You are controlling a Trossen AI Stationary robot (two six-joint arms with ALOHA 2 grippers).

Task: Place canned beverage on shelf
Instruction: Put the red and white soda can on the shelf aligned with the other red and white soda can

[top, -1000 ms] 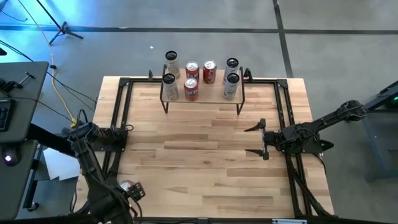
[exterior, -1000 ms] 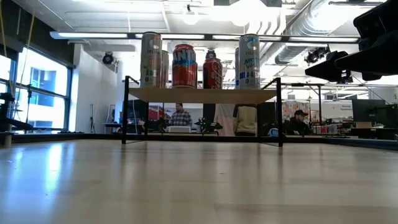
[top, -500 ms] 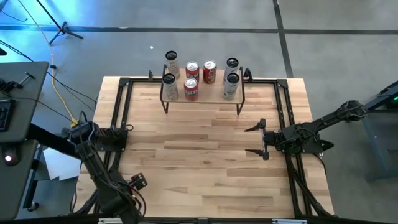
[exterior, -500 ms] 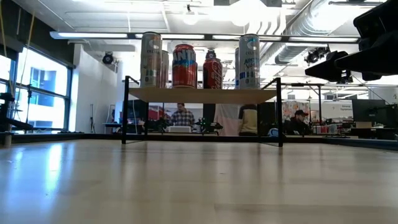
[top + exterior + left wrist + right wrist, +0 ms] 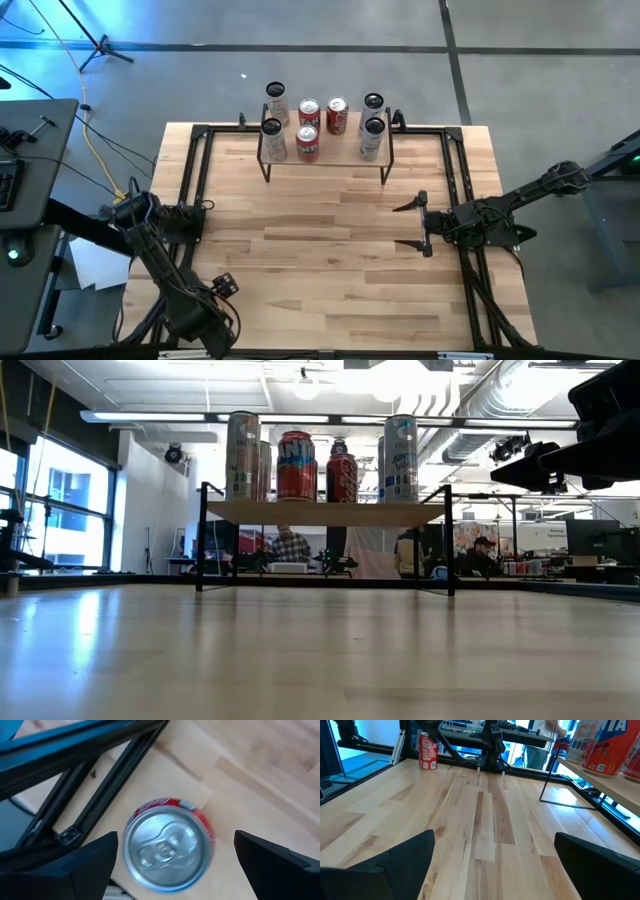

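A red can [image 5: 167, 845] stands upright on the tabletop in the near left corner, next to the black rail; it also shows in the right wrist view [image 5: 427, 751]. My left gripper [image 5: 175, 855] hangs over it, open, pointing down, one finger on each side of the can's top without touching it. In the high view the left gripper [image 5: 215, 295] hides the can. The shelf [image 5: 325, 152] stands at the far middle with several cans on it. My right gripper [image 5: 412, 224] is open and empty at the table's right.
Black rails [image 5: 195, 200] run along the table's left, right and far sides. The shelf's top board [image 5: 325, 512] carries silver and red cans [image 5: 296, 465]. Bare tabletop [image 5: 320, 260] lies between the two arms. People show in the room behind the table.
My left arm has swung over the near left corner, a little toward the table's right and far edges. Its gripper now covers the red can in the high view. The can has stayed where it stood.
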